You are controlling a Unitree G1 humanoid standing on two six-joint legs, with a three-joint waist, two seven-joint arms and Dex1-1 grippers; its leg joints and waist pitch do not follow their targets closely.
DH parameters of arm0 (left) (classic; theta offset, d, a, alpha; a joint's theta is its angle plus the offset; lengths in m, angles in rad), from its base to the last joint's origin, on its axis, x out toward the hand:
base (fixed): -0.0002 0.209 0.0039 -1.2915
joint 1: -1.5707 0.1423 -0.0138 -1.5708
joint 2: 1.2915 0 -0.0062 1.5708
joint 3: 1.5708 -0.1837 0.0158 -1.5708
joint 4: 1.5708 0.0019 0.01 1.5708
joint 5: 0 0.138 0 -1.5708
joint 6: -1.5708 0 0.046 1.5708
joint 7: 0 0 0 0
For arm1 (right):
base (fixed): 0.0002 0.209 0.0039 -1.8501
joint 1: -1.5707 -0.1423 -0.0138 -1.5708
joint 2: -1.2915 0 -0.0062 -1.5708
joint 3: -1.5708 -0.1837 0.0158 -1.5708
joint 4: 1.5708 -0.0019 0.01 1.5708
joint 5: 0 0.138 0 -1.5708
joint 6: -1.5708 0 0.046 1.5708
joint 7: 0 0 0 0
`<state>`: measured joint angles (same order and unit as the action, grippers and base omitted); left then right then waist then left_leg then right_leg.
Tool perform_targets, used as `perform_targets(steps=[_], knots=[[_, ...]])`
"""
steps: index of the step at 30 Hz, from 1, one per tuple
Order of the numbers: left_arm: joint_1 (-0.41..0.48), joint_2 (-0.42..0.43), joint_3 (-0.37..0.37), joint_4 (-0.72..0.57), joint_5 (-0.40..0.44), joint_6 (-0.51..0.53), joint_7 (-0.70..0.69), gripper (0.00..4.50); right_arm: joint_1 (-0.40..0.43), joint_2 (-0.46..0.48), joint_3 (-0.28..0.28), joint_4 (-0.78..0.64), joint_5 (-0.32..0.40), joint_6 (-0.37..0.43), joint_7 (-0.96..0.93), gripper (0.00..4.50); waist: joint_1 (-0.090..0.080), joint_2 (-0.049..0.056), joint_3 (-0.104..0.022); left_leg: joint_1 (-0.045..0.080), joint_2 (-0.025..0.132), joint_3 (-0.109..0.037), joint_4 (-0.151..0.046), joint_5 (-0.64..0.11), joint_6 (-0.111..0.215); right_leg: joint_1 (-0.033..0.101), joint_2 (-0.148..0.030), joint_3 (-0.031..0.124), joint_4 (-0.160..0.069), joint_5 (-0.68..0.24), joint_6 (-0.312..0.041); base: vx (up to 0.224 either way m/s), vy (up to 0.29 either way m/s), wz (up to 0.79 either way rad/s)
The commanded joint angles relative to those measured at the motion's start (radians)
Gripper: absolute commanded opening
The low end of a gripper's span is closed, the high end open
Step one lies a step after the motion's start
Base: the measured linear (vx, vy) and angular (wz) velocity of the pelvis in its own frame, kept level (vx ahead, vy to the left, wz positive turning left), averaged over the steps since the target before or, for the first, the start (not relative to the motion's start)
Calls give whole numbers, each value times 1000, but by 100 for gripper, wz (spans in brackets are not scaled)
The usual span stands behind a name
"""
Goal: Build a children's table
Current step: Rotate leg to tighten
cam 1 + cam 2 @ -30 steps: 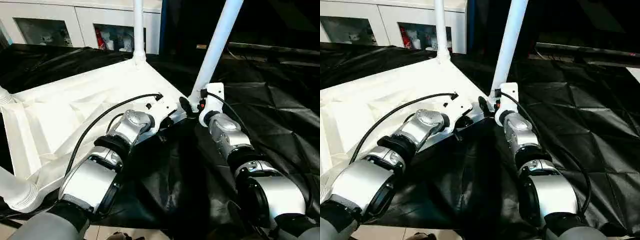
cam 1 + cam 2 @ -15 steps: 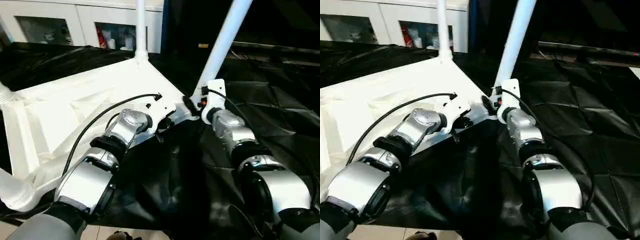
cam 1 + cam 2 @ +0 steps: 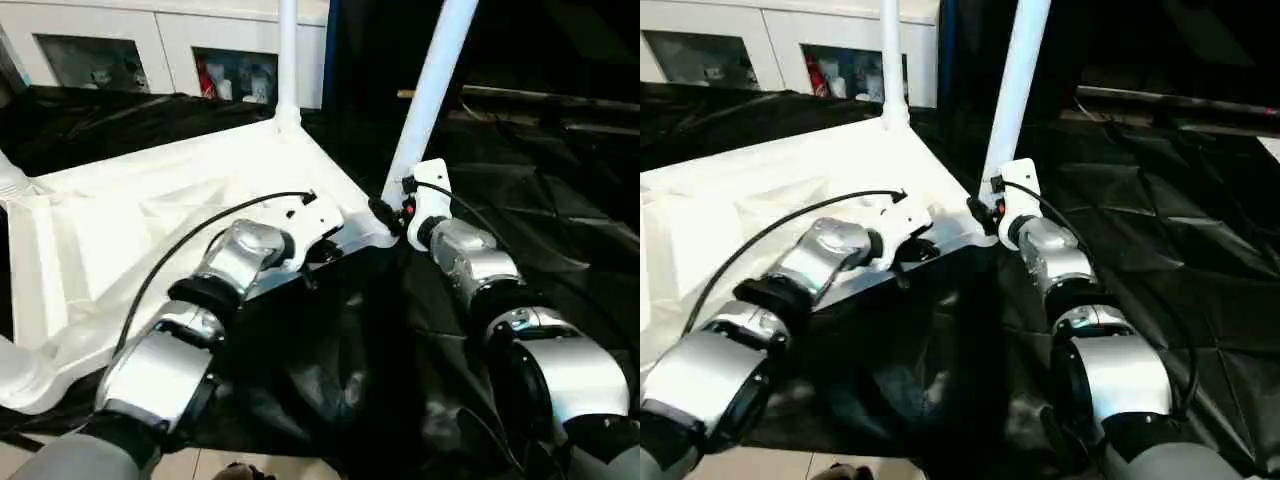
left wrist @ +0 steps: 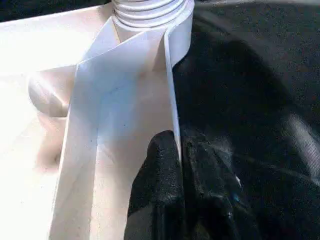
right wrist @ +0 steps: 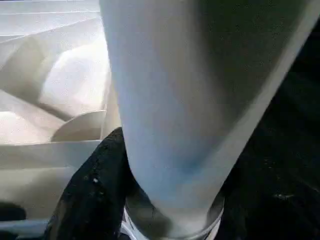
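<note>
**Right fingers closing in on the near leg**

Your tabletop (image 3: 150,230) lies upside down on the black-draped work table (image 3: 560,200), and it has shifted a little over the last second. Its near leg (image 3: 430,90) stood tilted before and now rises a little straighter from the corner socket. Your right gripper (image 5: 165,200) has narrowed around the leg's base. The left wrist view adds what the head views hide: your left gripper (image 4: 181,170), fingers together, is clamped on the tabletop's thin edge wall

Bright glare (blurred wrist views)
</note>
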<state>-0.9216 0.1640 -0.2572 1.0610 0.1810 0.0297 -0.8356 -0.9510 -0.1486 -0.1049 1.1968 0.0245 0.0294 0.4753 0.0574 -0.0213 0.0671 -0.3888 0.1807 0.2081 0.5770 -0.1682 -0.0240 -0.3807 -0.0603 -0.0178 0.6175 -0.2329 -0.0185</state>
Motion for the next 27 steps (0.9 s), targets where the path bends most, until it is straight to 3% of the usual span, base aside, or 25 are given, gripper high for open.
perform_targets(steps=[1, 5, 8, 16, 22, 27], knots=[[43, -2, -53, -70, -9, -69, -156, 0, 48, 6, 69, 55, -52, 61, 106, 229, 12, 4, -72, 25, 64, -27, -53, -108, 88, 44, -91, 27, -48, 162, -312, 0, 0, 0], [79, 25, -57, -127, -28, -87, -224, 0, 67, -11, 99, 40, -65, 44, 201, 217, 12, 6, -69, 29, 66, -25, -55, -139, 71, 38, -88, 28, -52, 104, -305, 0, 0, 0], [149, 81, -56, -241, -80, -149, -339, 0, 121, -54, 137, -6, -68, 5, 387, 213, 13, 5, -64, 29, 70, -27, -60, -177, 53, 36, -92, 29, -58, 39, -296, 0, 0, 0], [211, 170, -57, -348, -136, -205, -494, 0, 217, -124, 164, -68, -53, -74, 609, 209, 14, 11, -59, 35, 72, -27, -69, -229, 22, 26, -88, 33, -65, -38, -281, 0, 0, 0], [238, 210, -55, -403, -172, -172, -594, 0, 251, -159, 175, -88, -60, -106, 681, 209, 15, 11, -59, 34, 71, -27, -70, -218, 24, 27, -88, 33, -63, -13, -285, 0, 0, 0], [245, 216, -60, -411, -174, -159, -599, 0, 262, -164, 178, -100, -52, -108, 692, 209, 14, 14, -61, 37, 70, -26, -70, -209, 24, 27, -85, 31, -61, 17, -291, 0, 0, 0]])
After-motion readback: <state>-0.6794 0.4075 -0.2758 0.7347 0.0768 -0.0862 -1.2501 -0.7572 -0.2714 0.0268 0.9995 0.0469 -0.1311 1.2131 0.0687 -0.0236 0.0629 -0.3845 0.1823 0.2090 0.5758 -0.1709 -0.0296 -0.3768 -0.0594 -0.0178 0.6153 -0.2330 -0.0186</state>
